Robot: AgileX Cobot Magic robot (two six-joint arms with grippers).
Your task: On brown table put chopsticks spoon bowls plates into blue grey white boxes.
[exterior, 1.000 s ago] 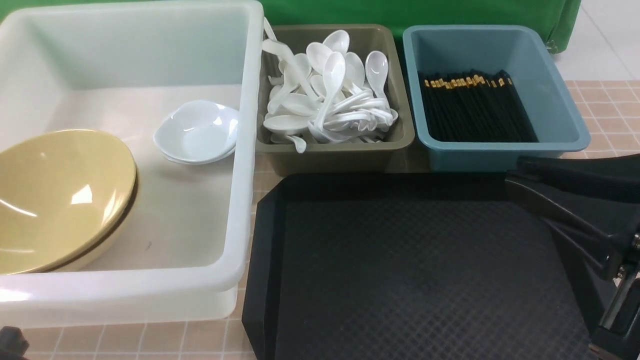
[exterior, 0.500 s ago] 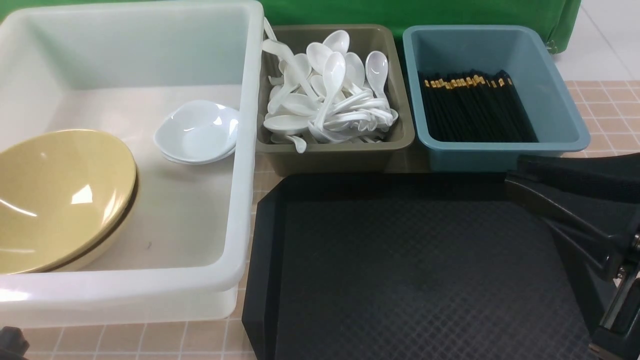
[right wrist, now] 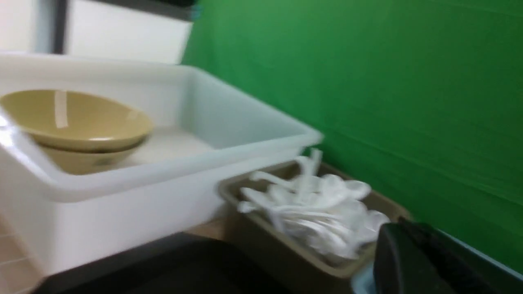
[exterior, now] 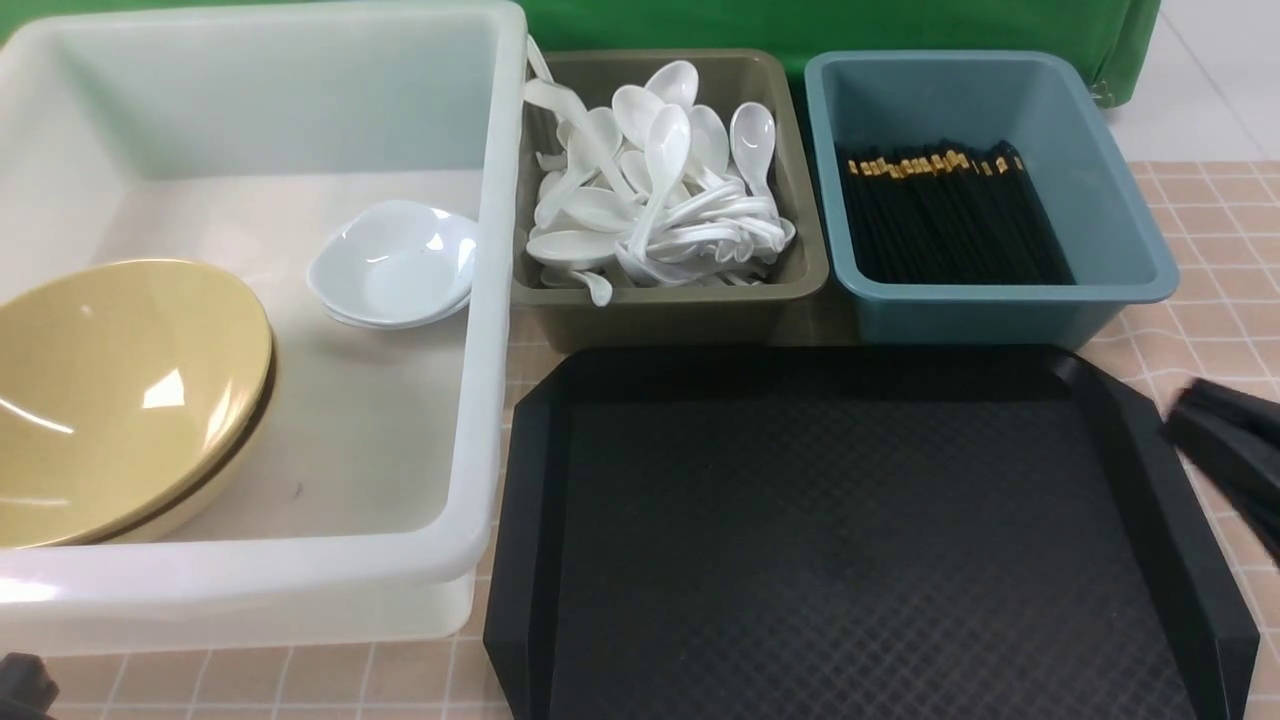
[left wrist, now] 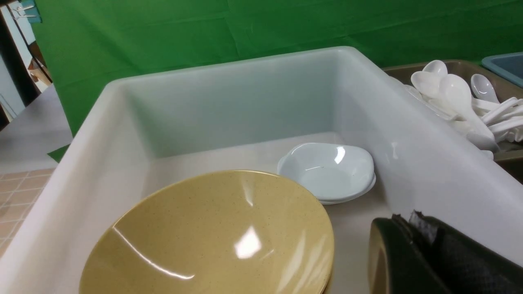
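The left gripper (left wrist: 412,245) is sitting closed and empty by the white tub (exterior: 480,300), which is holding stacked yellow bowls (exterior: 120,390) and white plates (exterior: 395,262). Spoons (exterior: 650,200) are filling the grey bin (exterior: 670,300); chopsticks (exterior: 950,215) are lying in the blue bin (exterior: 1000,300). The right gripper (exterior: 1225,450) (blurred) is hanging closed, empty, beside the black tray (exterior: 830,540).
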